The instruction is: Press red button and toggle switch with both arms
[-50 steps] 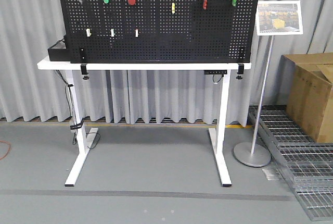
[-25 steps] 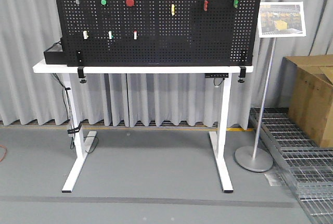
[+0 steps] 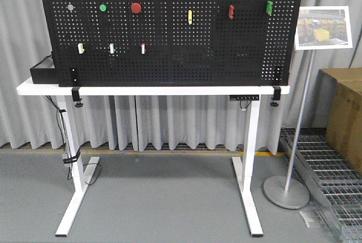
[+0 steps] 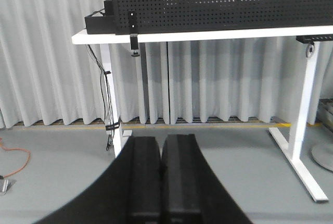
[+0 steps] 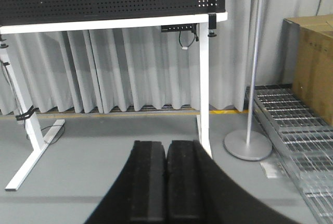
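Toggle switch [image 3: 231,11], the small red ridged lever, sits high on the right half of the black pegboard [image 3: 169,56], on a darker panel that faces me. The red button [image 3: 136,8] is on the left half at about the same height, just right of a green button [image 3: 103,7]. I judge that spread suits one arm per control. The board stands upright, held by clamps on a white table [image 3: 153,90], so both controls are well above my wrists. My left gripper [image 4: 162,177] and right gripper [image 5: 166,179] hang low, pointing toward the space under the table. Each has its fingers pressed together and grips nothing, and a closed tip seems right for poking. Both arms would have to rise and reach forward first.
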`<state>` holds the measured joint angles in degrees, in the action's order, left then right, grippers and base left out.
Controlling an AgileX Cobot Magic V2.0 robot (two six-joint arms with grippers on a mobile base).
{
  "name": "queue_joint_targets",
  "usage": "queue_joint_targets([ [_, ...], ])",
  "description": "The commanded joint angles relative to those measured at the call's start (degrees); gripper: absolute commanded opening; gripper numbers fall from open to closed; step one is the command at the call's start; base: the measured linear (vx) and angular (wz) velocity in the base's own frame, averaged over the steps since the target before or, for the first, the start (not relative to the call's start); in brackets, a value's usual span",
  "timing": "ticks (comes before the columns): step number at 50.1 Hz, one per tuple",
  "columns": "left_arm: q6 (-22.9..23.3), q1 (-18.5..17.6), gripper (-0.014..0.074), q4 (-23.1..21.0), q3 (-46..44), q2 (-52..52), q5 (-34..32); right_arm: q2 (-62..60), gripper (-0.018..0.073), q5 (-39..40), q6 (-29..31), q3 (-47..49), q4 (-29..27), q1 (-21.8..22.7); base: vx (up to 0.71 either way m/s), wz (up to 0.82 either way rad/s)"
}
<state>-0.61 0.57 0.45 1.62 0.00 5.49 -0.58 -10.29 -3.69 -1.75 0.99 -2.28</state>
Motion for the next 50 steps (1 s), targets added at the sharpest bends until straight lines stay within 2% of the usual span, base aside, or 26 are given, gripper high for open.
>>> queue_joint_targets([
  [1, 0.09, -0.04, 0.0002, -0.45, 1.47, 0.98, -4.84, -0.98, -0.0003, 4.75, 0.13, -0.65, 0.01, -0.06, 0.41, 0.02],
  [50, 0.09, -0.04, 0.0002, -0.45, 1.47, 0.98, -4.84, -0.98, -0.0003, 4.59, 0.13, -0.65, 0.01, -0.06, 0.45, -0.01],
])
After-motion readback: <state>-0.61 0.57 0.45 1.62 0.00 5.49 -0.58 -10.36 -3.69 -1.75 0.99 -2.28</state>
